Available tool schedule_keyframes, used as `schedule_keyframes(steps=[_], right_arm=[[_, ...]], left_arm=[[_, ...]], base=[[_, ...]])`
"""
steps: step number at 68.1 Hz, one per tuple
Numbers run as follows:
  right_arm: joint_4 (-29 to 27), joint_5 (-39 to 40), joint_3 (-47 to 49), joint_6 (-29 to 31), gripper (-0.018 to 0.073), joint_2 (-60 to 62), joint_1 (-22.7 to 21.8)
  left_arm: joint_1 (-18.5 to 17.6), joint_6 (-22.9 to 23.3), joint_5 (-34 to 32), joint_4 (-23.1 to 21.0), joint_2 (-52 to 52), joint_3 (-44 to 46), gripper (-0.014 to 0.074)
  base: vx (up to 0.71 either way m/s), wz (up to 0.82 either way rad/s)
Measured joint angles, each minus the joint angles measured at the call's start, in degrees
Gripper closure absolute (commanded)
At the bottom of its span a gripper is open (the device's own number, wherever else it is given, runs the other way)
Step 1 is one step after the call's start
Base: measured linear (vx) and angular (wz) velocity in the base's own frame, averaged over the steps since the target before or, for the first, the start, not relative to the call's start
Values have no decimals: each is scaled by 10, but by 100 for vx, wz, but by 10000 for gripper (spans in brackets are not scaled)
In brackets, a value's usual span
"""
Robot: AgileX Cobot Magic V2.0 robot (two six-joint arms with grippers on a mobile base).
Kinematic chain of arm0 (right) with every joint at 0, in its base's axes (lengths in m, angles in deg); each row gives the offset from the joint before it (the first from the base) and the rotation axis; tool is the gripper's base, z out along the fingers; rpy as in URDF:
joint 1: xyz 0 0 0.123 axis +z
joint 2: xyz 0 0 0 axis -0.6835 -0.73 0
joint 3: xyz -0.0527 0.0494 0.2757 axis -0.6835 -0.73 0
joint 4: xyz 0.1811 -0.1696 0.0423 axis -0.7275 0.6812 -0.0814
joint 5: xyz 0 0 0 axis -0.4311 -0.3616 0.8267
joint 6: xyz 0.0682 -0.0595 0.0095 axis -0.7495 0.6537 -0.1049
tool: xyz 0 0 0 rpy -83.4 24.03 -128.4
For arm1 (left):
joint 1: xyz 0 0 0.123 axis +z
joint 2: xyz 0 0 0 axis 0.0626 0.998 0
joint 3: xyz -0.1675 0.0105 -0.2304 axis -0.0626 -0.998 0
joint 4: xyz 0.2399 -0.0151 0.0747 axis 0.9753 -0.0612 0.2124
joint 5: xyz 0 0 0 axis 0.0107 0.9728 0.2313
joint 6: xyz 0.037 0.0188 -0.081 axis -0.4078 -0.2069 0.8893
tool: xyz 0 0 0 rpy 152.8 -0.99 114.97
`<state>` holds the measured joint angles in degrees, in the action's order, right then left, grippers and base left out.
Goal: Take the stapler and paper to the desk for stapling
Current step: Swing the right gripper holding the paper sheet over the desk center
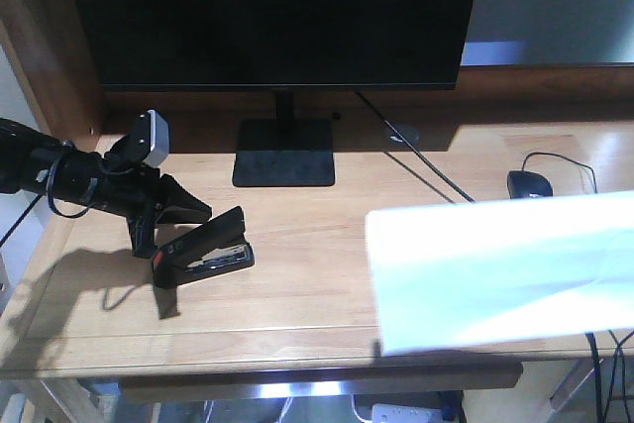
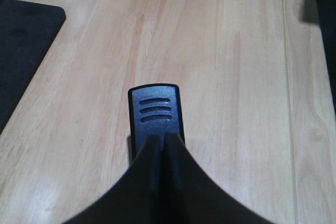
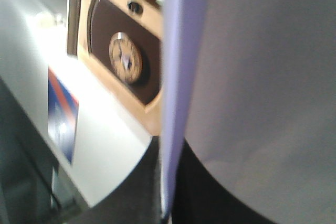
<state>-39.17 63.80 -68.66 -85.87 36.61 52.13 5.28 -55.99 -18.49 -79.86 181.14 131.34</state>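
The black stapler (image 1: 213,250), red patch at its rear, sits at the left of the light-wood desk (image 1: 327,284) with its top arm raised. My left gripper (image 1: 203,217) comes in from the left, above it. In the left wrist view that gripper (image 2: 163,137) is shut, fingertips together over the stapler (image 2: 155,108), whose ribbed end pokes out ahead; the contact is hidden. The white paper (image 1: 505,274) hangs over the desk's right front. My right gripper (image 3: 168,142) is shut on the paper's edge (image 3: 176,77); it is hidden in the front view.
A black monitor (image 1: 277,7) on a square base (image 1: 284,165) stands at the back. A black mouse (image 1: 530,183) and a cable (image 1: 426,160) lie at the back right. A power strip (image 1: 406,411) sits below the desk. The monitor base (image 2: 21,40) lies behind the stapler.
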Motion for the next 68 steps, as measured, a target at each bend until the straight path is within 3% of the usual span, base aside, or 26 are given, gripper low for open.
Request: schedule_keyframes(steps=[11,14,20,36,48,68], right_arm=[[213,-69,58,-5,561,0,0],[291,-88,87,-21,561,0,0],[395,-124,136,-62,561,0,0],[590,-186,220,-182,561,-20,0],[689,-155,251,-230,561,-101,0],[723,-128,302,-233,561,-274,7]], left_arm=[[0,0,0,0,0,0,603],[0,0,0,0,0,0,603],[0,0,0,0,0,0,603],[0,0,0,0,0,0,603],[0,0,0,0,0,0,603],[0,0,0,0,0,0,603]], base=[[0,0],[0,0],[0,0],[0,0],[0,0],[0,0]])
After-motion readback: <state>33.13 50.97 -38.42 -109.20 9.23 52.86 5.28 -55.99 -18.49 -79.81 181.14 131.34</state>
